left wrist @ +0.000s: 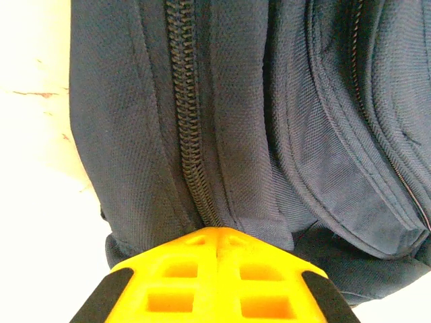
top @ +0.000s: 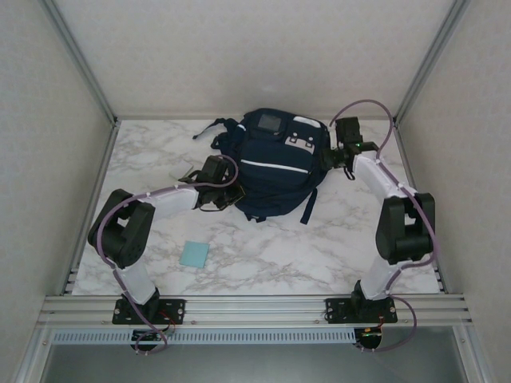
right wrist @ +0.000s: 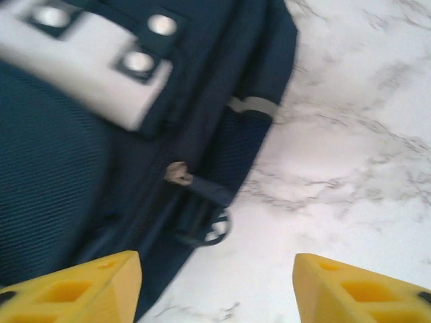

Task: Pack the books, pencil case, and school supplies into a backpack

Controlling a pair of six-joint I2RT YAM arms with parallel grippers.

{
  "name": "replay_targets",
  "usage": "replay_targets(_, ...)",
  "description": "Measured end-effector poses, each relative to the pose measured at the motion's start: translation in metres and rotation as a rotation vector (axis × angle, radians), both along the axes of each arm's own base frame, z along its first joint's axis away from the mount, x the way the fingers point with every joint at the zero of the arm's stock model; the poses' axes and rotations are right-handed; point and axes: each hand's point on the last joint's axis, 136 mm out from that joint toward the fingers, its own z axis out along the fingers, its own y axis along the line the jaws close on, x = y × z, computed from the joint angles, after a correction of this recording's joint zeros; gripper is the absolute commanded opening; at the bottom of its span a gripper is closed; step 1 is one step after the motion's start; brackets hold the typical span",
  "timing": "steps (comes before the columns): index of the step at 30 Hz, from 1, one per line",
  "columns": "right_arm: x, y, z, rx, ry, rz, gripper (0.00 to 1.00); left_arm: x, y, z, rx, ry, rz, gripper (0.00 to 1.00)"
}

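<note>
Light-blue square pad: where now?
The light-blue square pad lies on the marble table, near left in the top view, beside the left arm, apart from the navy fabric backpack.

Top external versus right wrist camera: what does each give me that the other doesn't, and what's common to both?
Top external gives the layout: the light-blue pad lying alone on the marble table near the left arm, and the left pincer against the lower left edge of the backpack. The right wrist view gives close detail: the right pincer, jaws apart, beside a black strap ring at the backpack's side. Both share the navy backpack, its grey patch and the table.
</note>
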Motion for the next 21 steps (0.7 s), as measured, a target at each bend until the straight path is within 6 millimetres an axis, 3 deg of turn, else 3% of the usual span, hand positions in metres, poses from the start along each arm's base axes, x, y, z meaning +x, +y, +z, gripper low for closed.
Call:
replay_targets(5,-0.014,0.042,0.011,0.142,0.007,0.058,0.63,0.002,0.0,0.002,0.02,-0.01,-0.025,0.0)
replay_targets(9,-0.015,0.053,0.006,0.217,0.036,0.034,0.69,0.003,0.0,0.0,0.033,-0.027,-0.053,0.0)
replay_targets(17,-0.002,0.064,-0.048,0.307,0.175,-0.086,0.66,0.005,-0.009,-0.002,0.059,-0.064,-0.119,0.0)
replay_targets(21,-0.002,0.071,-0.063,0.342,0.216,-0.105,0.65,0.006,-0.012,-0.002,0.062,-0.071,-0.131,0.0)
